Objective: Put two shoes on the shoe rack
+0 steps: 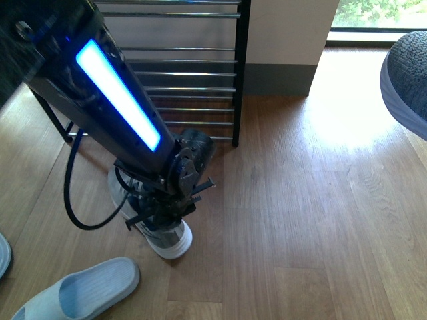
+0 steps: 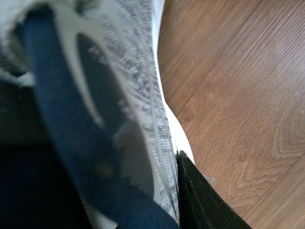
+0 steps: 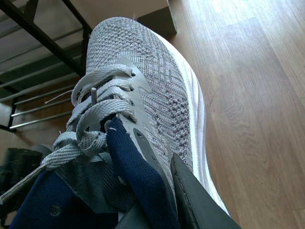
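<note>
Sneaker (image 3: 157,86) is grey knit, white-soled, flat-laced (navy lining inside).

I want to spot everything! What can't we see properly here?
Floor shoe: front view, mostly hidden by the left gripper; left wrist view is too blurred to show the grip.
Lifted shoe: front view, cut off by the right edge.
Blue slipper: front view, cut off at the bottom edge.
Shoe rack: front view, partly behind the left arm.
</note>
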Motion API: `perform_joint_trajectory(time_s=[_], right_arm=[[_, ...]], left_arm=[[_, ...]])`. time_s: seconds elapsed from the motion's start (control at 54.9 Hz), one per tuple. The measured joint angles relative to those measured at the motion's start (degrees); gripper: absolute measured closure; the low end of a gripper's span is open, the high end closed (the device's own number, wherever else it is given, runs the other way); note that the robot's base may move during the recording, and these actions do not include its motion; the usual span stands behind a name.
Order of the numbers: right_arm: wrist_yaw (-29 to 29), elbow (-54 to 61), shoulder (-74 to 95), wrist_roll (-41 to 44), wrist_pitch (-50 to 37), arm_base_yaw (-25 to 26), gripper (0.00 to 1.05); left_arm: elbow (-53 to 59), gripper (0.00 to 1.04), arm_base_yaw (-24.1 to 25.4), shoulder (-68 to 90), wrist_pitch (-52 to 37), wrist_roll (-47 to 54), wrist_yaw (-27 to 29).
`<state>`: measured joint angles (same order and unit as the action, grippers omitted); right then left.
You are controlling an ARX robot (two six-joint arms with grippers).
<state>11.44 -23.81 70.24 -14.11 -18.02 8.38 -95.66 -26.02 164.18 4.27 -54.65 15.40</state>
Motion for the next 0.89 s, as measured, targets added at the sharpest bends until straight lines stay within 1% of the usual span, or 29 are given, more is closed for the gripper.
perform_joint_trajectory(time_s=[0.182, 0.292, 0.365, 0.419, 0.583, 0.747, 0.893], right_arm=[[0.0, 0.0, 0.0, 0.0, 0.0, 0.0, 1.03], [0.0, 0.0, 0.0, 0.0, 0.0, 0.0, 1.03], [0.0, 0.0, 0.0, 0.0, 0.0, 0.0, 1.03], [0.0, 0.0, 0.0, 0.0, 0.0, 0.0, 1.03], [0.0, 0.0, 0.0, 0.0, 0.0, 0.0, 1.03], [0.0, 0.0, 0.0, 0.0, 0.0, 0.0, 1.03], [0.0, 0.0, 0.0, 0.0, 0.0, 0.0, 1.03]], left_arm=[[8.7, 1.02, 1.0, -8.5, -6.0, 5.9, 2.7], [15.7, 1.02, 1.4, -15.3, -11.1, 10.3, 3.8], [20.0, 1.02, 1.4, -19.3, -14.0, 12.9, 4.0], [25.5, 1.02, 1.5, -24.3, -17.6, 16.3, 4.0], [36.7, 1.02, 1.9, -34.6, -24.1, 21.4, 4.0], [50.2, 1.02, 0.6, -48.8, -25.4, 24.0, 6.8], [59.4, 1.02, -1.4, -60.8, -25.6, 24.8, 7.5]])
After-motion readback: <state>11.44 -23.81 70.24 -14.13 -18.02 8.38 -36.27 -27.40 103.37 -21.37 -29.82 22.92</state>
